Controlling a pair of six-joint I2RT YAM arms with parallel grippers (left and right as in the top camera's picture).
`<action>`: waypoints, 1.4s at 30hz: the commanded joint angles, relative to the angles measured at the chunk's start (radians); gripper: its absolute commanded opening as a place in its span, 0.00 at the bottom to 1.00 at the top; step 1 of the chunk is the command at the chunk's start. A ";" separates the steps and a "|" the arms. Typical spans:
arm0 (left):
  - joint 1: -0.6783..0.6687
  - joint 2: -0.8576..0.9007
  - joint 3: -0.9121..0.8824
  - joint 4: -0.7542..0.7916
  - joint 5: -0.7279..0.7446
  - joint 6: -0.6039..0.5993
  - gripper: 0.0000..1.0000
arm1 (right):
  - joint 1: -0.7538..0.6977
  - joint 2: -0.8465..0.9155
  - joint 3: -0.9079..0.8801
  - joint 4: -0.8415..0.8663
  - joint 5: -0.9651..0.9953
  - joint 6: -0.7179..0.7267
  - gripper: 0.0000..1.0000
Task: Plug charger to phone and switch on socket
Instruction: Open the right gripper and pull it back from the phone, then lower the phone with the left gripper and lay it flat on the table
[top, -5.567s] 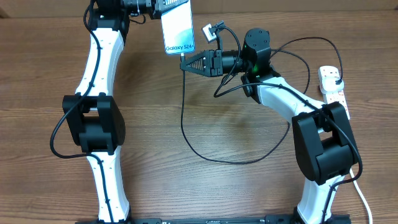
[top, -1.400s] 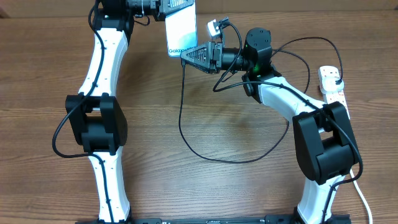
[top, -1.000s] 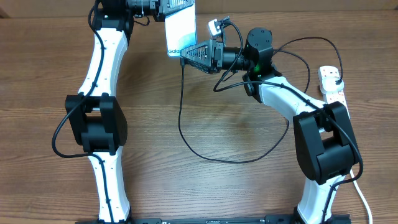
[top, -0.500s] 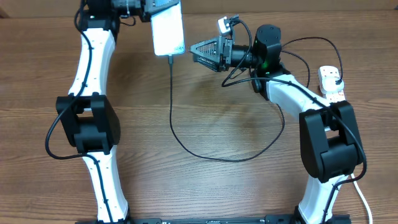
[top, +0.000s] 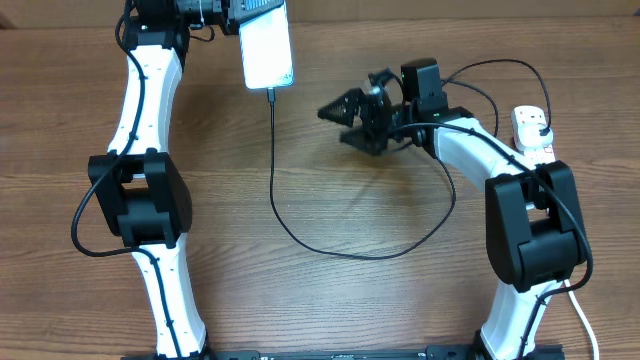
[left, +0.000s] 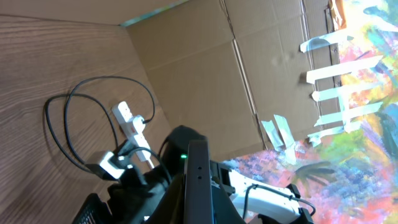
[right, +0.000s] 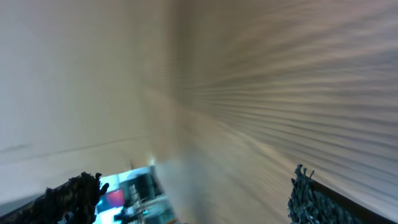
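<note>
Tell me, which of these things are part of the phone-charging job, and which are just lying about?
Part of the job:
- phone, screen lit
- black charger cable, reaching the phone's bottom edge
- white socket strip

Just there:
- cardboard wall
- colourful painting
- white tape strips

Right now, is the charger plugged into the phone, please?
Plugged in: the charger runs straight into the lower edge of the phone, with no gap showing.
</note>
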 joint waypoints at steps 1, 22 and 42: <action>-0.011 -0.033 0.021 0.003 0.023 0.013 0.04 | -0.039 -0.032 0.008 -0.101 0.175 -0.164 1.00; -0.198 0.008 0.008 -0.815 -0.521 0.712 0.04 | -0.094 -0.258 0.008 -0.332 0.505 -0.243 1.00; -0.250 0.264 0.005 -0.857 -0.491 0.711 0.04 | -0.094 -0.258 0.008 -0.383 0.531 -0.262 1.00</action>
